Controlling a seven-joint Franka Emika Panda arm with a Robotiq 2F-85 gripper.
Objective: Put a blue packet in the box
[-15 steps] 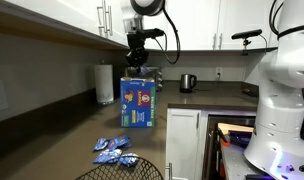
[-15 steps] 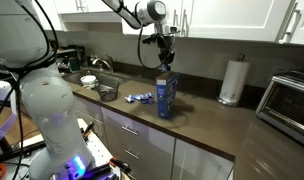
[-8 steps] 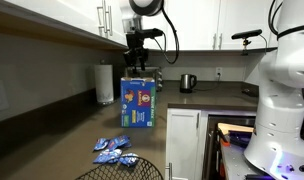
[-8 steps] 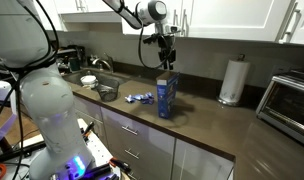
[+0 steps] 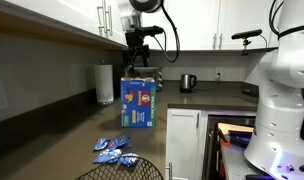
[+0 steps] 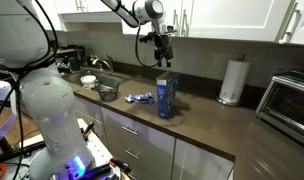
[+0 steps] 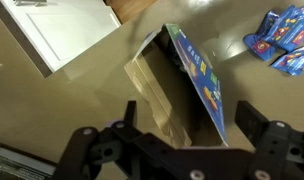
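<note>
The gripper hung directly over the open top of the box, which stood upright on the countertop. In the wrist view the gripper had its two fingers spread wide apart with nothing between them, and the box mouth lay straight beneath the gap. That was a sensible place for dropping something flat into a tall carton.

No blue packet sat in the jaws. A small heap of blue packets lay loose on the countertop off to one side of the jaws and well below them, also seen in both exterior views.

The brown inside of the box was shadowed, so I could not tell whether a packet already lay at the bottom. If one did, the placing would be done.
</note>
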